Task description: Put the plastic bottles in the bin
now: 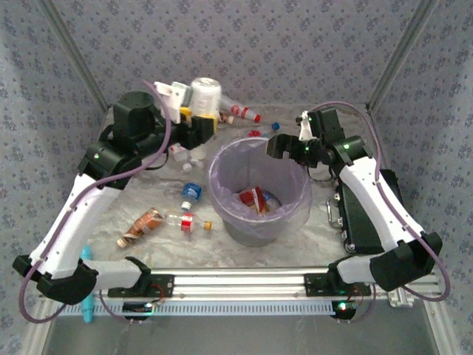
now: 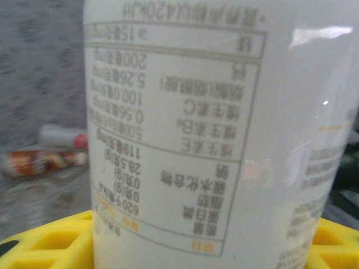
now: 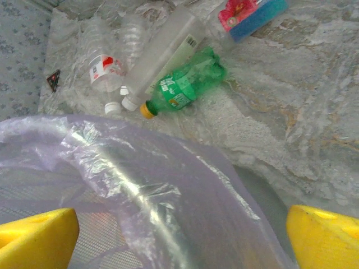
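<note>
Soft even light; left wrist view blurry, perhaps glare-flecked.

Edge-cropped: white bottle (image 2: pixel 224 134), bin (image 3: pixel 140 185) rim; blurred: brown-label bottle (image 2: pixel 45 161), label unreadable
</note>
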